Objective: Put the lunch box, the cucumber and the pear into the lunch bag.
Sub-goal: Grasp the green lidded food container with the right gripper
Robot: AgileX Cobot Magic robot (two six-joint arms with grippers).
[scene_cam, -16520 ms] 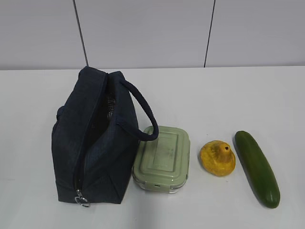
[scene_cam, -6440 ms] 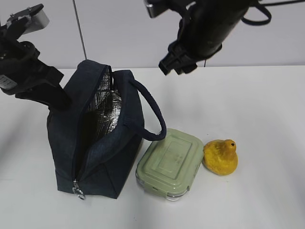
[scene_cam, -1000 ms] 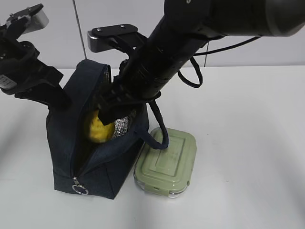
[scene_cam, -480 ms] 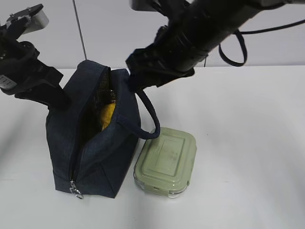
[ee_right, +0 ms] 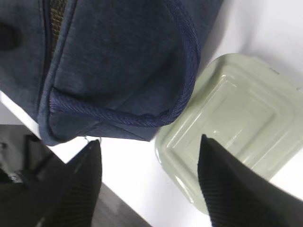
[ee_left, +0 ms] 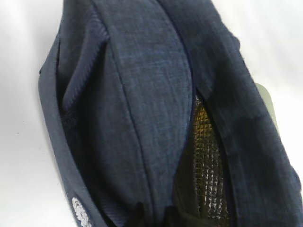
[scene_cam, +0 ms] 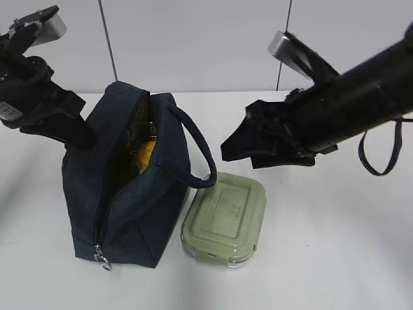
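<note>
Lunch box (scene_cam: 224,219) position: you find the pale green box lying flat on the white table (scene_cam: 335,245) at the near centre, lid up, its left edge touching the lower right side of the lunch bag (scene_cam: 122,194). In the right wrist view the box sits at the right, partly behind the right dark fingertip.

Lunch bag: it stands upright just left of the box, zipper open along the top, with the metal ring pull (scene_cam: 101,259) hanging at the near end. The looped handle (scene_cam: 197,152) droops to the right over the box's far left corner. Through the opening you see the yellow pear (scene_cam: 146,155) against the foil lining. The cucumber is not visible from any view.

Right gripper (scene_cam: 242,147): it hangs in the air above the far edge of the box, fingers spread and holding nothing.

Left gripper (scene_cam: 80,137): it sits at the far left top edge of the bag, its fingers pressed together; whether fabric is pinched between them cannot be determined.
</note>
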